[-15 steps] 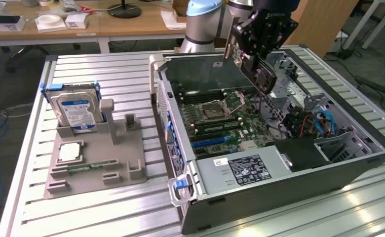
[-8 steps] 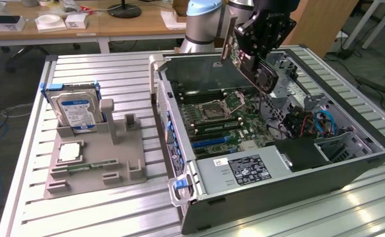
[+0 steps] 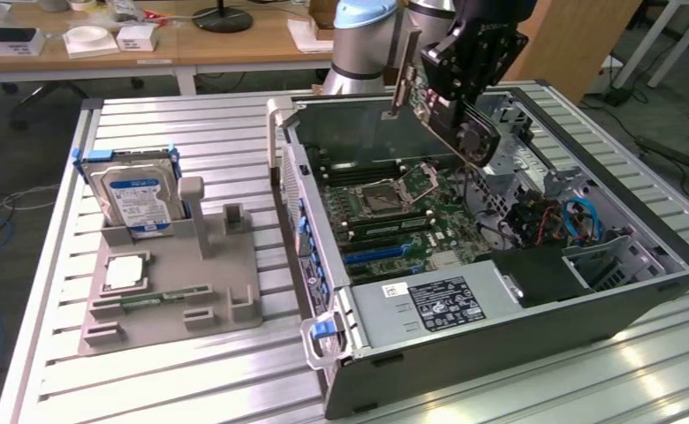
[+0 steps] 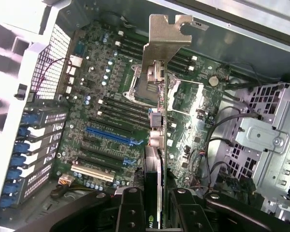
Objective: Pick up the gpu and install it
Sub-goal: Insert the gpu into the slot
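The end effector [image 3: 449, 88] is clenched on the gpu [image 3: 474, 137], one finger on each face. It holds the card tilted in the air (black fan side toward the exterior camera) above the open computer case [image 3: 627, 296]. In the exterior view the card hangs at about 1 o'clock from the motherboard [image 3: 397, 216], clear of it. In the wrist view the fingers [image 4: 130, 210] flank the gpu [image 4: 163, 43], seen edge-on, with its metal bracket in front of the CPU socket [image 4: 135, 84]. A hard drive [image 3: 139, 199] stands in a grey fixture [image 3: 221, 291] on the counter [image 3: 203, 124], at 9 o'clock from the case.
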Robot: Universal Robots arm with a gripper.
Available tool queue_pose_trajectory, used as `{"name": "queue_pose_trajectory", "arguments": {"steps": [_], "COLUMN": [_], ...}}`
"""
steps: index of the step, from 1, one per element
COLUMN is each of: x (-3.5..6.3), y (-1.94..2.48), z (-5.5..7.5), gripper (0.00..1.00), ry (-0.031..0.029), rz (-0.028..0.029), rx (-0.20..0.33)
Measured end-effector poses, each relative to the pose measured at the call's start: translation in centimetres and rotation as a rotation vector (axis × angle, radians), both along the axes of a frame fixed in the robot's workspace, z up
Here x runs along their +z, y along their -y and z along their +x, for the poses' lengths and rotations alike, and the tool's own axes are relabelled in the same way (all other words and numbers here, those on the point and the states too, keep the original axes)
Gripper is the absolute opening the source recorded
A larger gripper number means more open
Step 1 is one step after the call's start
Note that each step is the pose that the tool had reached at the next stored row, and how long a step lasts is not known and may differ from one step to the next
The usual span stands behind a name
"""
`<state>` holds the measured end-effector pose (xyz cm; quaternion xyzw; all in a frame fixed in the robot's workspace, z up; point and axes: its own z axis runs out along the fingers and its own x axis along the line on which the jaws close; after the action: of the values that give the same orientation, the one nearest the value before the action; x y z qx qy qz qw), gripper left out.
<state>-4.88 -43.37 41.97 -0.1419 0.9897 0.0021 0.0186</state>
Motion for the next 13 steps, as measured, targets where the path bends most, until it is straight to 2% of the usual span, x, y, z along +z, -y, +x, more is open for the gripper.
{"name": "queue_pose_trajectory", "arguments": {"steps": [13], "x": [0.00], "y": [0.03], "z": [-0.02], "gripper": [0.27], "ry": [0.0000], "rz": [0.0001], "rx": [0.073]}}
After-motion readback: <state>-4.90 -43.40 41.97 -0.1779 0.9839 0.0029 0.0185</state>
